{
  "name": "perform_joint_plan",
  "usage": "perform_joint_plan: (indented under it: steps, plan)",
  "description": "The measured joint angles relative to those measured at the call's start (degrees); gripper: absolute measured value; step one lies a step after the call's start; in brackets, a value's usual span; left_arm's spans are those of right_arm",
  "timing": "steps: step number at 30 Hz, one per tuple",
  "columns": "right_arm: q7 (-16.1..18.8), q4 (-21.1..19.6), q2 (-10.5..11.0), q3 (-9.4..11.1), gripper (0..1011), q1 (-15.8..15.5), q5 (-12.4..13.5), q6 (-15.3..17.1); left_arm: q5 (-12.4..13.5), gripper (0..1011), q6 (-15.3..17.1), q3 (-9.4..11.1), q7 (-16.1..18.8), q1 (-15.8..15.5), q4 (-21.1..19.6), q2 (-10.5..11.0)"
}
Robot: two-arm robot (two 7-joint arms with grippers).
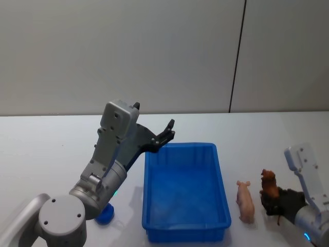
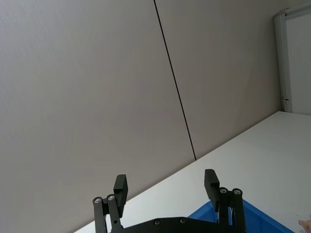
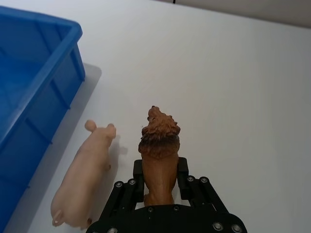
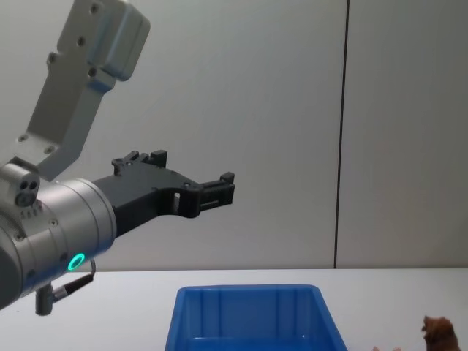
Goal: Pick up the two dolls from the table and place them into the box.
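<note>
One pink pig doll [image 1: 245, 201] and one brown lion doll [image 1: 269, 182] are counted. One blue box [image 1: 185, 234] and one white table [image 1: 51, 149] are counted.

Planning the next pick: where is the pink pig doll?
Head view, lower right: the pink pig doll rests on the white table between the blue plastic box and the brown lion doll in the right gripper.

Plain grey panelled wall [image 1: 118, 51], one dark vertical seam [image 1: 237, 56]
</note>
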Motion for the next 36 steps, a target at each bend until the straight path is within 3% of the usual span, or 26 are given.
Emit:
perform_joint_plan:
  steps: [17,26,36]
  plan:
    - [-0.01,-1.93,0.00,0.52,380,0.63,-2.47,-8.39,0.00,1001,0.00,0.00,0.00,0.00,0.00,0.00]
    - [4.73,-2.98,-0.42,0.69,380,2.07,-1.64,-13.38,0.00,1001,0.00,0.00,0.00,0.00,0.00,0.00]
    - [11.36,-3.57,-0.95,0.59,380,3.64,0.70,-15.86,0.00,1001,0.00,0.00,0.00,0.00,0.00,0.00]
